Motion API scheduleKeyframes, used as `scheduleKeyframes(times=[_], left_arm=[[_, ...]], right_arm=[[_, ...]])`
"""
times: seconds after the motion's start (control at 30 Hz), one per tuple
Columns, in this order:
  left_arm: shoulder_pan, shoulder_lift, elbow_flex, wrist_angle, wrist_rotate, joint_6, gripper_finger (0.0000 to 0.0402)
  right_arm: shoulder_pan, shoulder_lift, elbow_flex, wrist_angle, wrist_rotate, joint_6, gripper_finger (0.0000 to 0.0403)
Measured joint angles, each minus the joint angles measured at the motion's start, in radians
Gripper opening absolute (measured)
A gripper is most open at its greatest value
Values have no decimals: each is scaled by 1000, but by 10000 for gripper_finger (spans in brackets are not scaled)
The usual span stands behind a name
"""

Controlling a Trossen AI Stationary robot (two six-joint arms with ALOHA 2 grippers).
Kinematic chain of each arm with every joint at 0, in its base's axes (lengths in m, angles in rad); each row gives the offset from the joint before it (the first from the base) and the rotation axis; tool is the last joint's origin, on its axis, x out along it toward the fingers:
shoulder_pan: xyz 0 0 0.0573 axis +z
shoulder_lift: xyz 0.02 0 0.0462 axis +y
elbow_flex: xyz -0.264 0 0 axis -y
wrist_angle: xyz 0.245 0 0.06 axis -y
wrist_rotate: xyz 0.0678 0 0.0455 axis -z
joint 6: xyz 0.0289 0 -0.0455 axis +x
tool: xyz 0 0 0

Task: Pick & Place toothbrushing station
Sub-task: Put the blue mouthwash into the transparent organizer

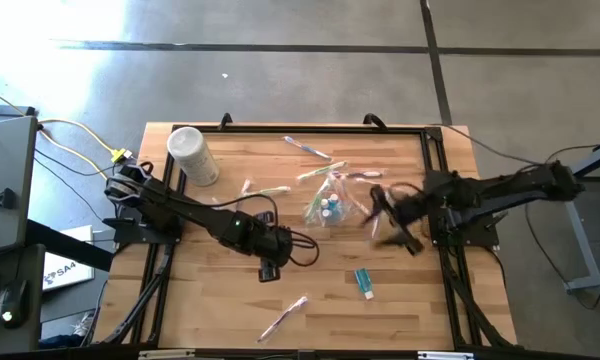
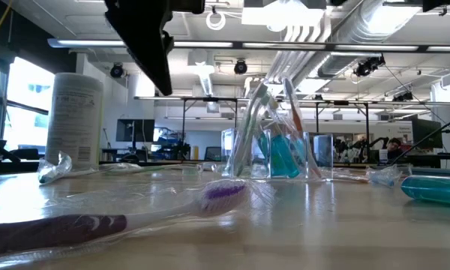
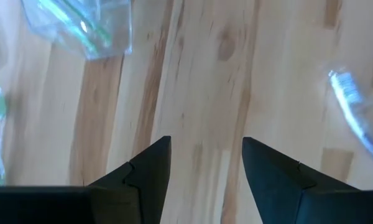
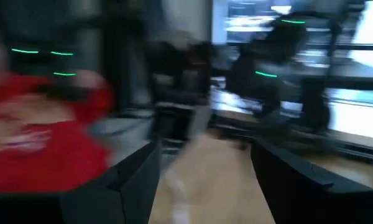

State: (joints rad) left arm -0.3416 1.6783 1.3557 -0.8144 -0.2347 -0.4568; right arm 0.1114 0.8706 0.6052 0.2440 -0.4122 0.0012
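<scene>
The right pincer [image 1: 385,222], fingers apart and empty, is swinging fast, high above the table; it should reach in slowly and squeeze gently

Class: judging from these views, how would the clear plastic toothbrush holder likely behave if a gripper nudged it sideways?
The toothbrush holder looks thin-walled, so probably light and easily slid. Toothbrushes lean out above its rim, so it may tip. Its glossy plastic could be slippery on the wooden table.

A robotics lab or workshop, probably: exposed silver ceiling ducts [image 2: 337,30] and strip lights hang over rows of dark computer monitors [image 2: 135,129], with grey polished concrete floor [image 1: 280,70] around the pale wooden-slat table [image 1: 210,290].
</scene>
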Motion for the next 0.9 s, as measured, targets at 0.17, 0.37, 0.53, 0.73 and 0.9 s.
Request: scheduleKeyframes(times=[0.17, 0.37, 0.53, 0.73, 0.9], left_arm=[[-8, 0, -30, -31, -10, 19, 191], [-5, 0, -36, -85, -21, 71, 191], [-5, 0, -36, -87, -63, 184, 191], [-5, 0, -36, -107, -101, 302, 191], [-5, 0, -36, -109, -120, 384, 191]], right_arm=[[246, 6, 10, -26, 91, -4, 235], [523, 122, 186, -332, 589, 68, 223], [608, 292, 402, -630, 757, 422, 221], [614, 470, 534, -851, 671, 944, 220], [621, 586, 533, -945, 514, 1281, 220]])
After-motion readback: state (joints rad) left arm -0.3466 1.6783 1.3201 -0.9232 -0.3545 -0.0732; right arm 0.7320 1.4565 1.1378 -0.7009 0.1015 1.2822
